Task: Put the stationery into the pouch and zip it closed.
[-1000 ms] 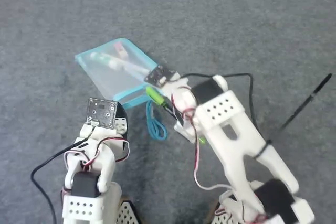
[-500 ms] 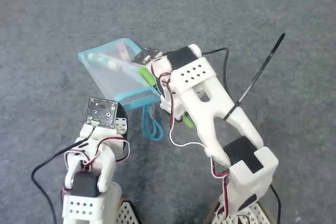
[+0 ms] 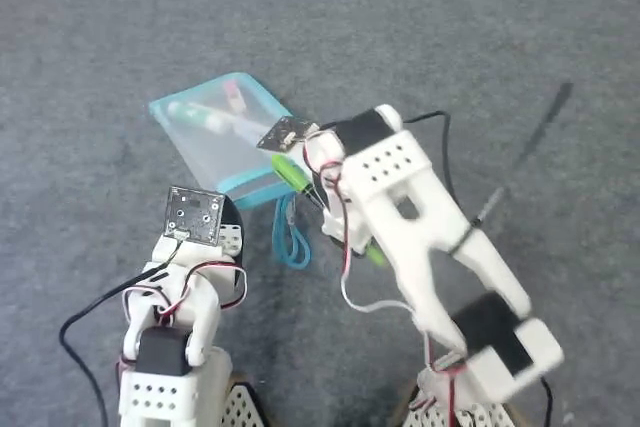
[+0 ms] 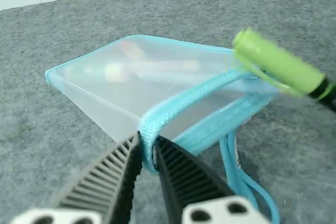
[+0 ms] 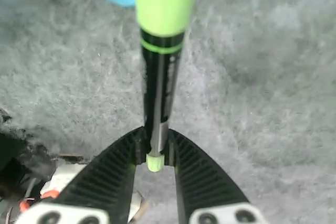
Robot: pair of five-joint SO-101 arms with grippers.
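Observation:
A clear pouch (image 3: 225, 137) with a turquoise zip edge lies on the grey carpet, with a few small stationery pieces (image 3: 205, 119) inside. My left gripper (image 4: 147, 153) is shut on the pouch's turquoise edge (image 4: 181, 106) at its near corner. My right gripper (image 5: 155, 148) is shut on a green and black marker (image 5: 160, 51). In the high view the marker (image 3: 295, 175) hangs just off the pouch's open corner, its green cap toward the pouch. The marker's cap (image 4: 275, 64) shows beside the pouch mouth in the left wrist view. A turquoise loop strap (image 3: 290, 237) trails from the pouch.
Grey carpet (image 3: 500, 67) spreads around the pouch on all sides. The two arm bases stand at the near edge. A black cable tie (image 3: 535, 142) sticks up from the right arm.
The right arm pushed the marker toward the pouch mouth, then drew back a little toward the near right. The left gripper kept its hold on the pouch edge.

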